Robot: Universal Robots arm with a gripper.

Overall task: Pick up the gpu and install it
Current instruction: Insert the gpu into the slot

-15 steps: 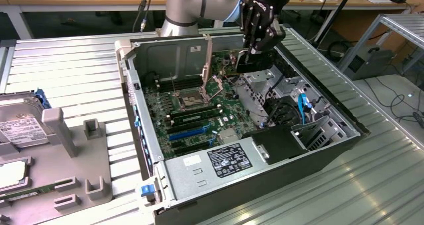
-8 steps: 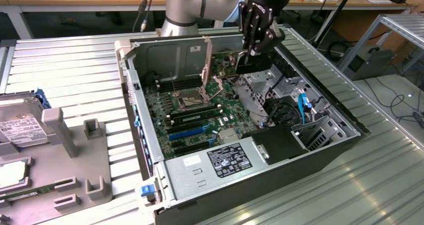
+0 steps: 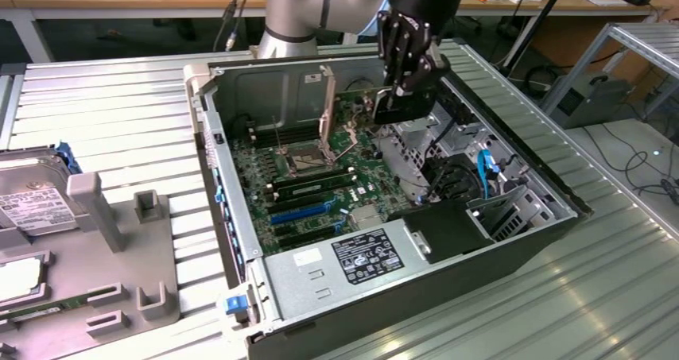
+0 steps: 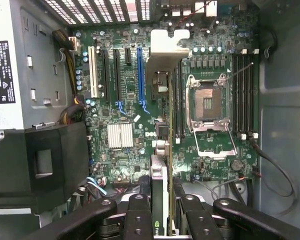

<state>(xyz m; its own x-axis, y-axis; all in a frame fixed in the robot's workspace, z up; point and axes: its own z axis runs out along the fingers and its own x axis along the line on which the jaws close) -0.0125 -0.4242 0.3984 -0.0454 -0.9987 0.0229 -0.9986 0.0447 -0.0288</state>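
Plainly the gripper [image 3: 401, 98] is clamped on the gpu [image 3: 355, 98], holding it edge-on above the motherboard [image 3: 361, 193] inside the open computer case [image 3: 456, 296], in the upper middle of the exterior view. In the wrist view the fingers [image 4: 137, 215] pinch the card's flat faces, with its silver bracket [image 4: 165, 47] at the far end. I judge the card light, stiff and fragile. It is best held by its faces, clear of the connector edge.

Metal table [image 3: 117, 114]: open PC case [image 3: 424, 296], grey parts tray [image 3: 122, 269]
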